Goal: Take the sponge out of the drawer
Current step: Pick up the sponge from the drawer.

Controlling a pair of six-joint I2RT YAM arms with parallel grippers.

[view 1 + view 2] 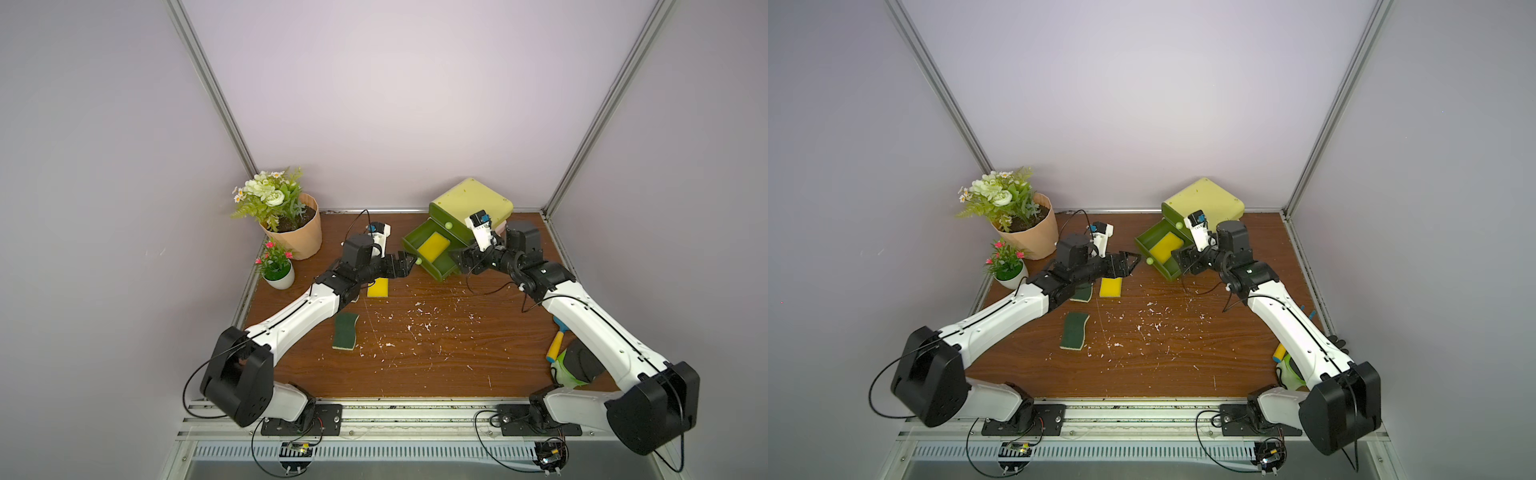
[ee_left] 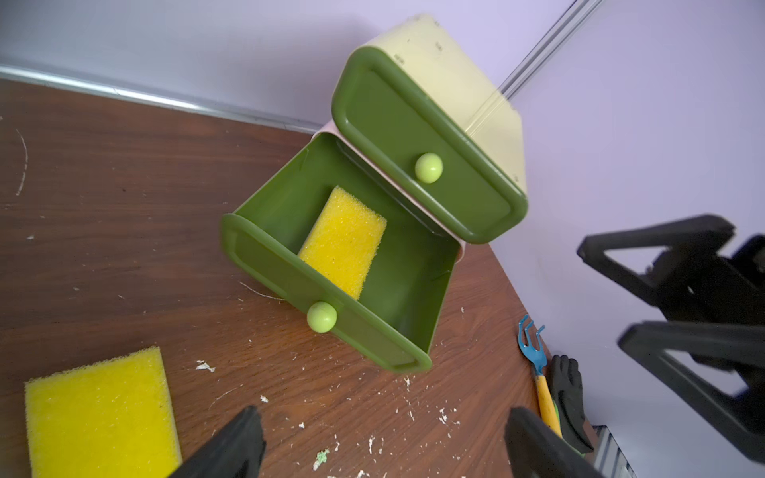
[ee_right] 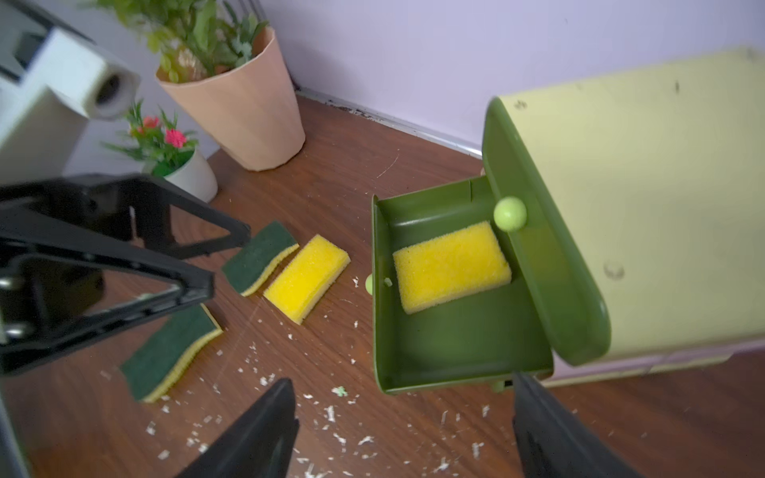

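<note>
While both sets of jaws are held wide apart and empty, the left gripper (image 1: 406, 262) is seen just beside the knob (image 1: 418, 261) of the pulled-out lower drawer (image 1: 417, 233), and the right gripper (image 1: 459, 262) at its opposite side. The yellow sponge (image 1: 433, 247) is laid flat inside that drawer. Another yellow sponge (image 1: 377, 287) and two green-topped ones (image 1: 345, 331) are left on the table (image 1: 436, 353).

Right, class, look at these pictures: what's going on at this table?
Two robot arms are working at a small cabinet. Its lower drawer stands open, with a yellow sponge lying flat inside, not yet taken out. The left gripper is open and empty, close to the drawer's knob. The right gripper, also open and empty, is near the drawer's opposite side. Three other sponges lie on the table.
</note>
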